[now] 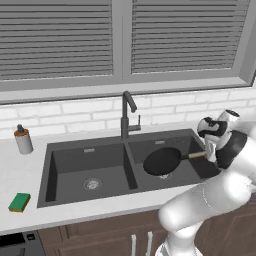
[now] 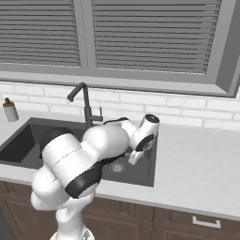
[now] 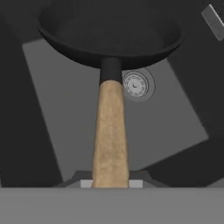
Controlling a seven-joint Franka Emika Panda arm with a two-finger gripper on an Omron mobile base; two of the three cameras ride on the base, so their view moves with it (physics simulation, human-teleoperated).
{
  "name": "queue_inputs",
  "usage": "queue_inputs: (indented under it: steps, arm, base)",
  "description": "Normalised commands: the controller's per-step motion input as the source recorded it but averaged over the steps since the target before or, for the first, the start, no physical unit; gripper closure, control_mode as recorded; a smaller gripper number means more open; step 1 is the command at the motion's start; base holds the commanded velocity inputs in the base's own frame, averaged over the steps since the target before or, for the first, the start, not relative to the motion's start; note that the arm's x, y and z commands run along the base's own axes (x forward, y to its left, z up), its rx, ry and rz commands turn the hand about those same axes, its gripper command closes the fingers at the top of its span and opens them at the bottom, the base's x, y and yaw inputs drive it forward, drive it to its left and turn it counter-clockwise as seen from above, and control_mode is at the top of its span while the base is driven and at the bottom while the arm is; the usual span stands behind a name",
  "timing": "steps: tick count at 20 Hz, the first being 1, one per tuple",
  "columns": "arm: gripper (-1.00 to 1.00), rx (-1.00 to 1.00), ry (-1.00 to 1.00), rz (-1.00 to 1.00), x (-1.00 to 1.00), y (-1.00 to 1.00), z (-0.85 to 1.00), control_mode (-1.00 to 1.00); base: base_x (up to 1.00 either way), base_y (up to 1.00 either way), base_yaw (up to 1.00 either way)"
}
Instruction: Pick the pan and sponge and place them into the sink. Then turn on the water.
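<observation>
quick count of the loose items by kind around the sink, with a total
pan: 1, held by the gripper over the right basin
sponge: 1, on the counter left of the sink
soap bottle: 1
total: 3

The black pan (image 1: pixel 162 161) with its light wooden handle is hanging tilted over the right basin of the dark grey double sink (image 1: pixel 90 150), just above that basin's round drain, its handle pointing away from the faucet side. The small green sponge (image 1: pixel 19 202) is lying flat on the table, just beyond the sink's left front corner.
</observation>
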Motion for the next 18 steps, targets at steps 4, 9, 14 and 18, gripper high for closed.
queue_inputs:
  steps: [4,9,14,18]
  arm:
    - [1.00,0.00,0.18,0.00,0.78,0.00,-0.45,-1.00]
    - [1.00,0.00,0.04,0.00,0.54,0.00,-0.43,-1.00]
    - [1.00,0.01,-0.05,-0.03,0.43,0.00,-0.45,-1.00]
    - [1.00,0.01,-0.03,-0.04,0.51,0.00,-0.53,-1.00]
  base:
    - [0.00,0.00,0.00]
    - [0.00,0.00,0.00]
    - [0.00,0.00,0.00]
    - [0.00,0.00,0.00]
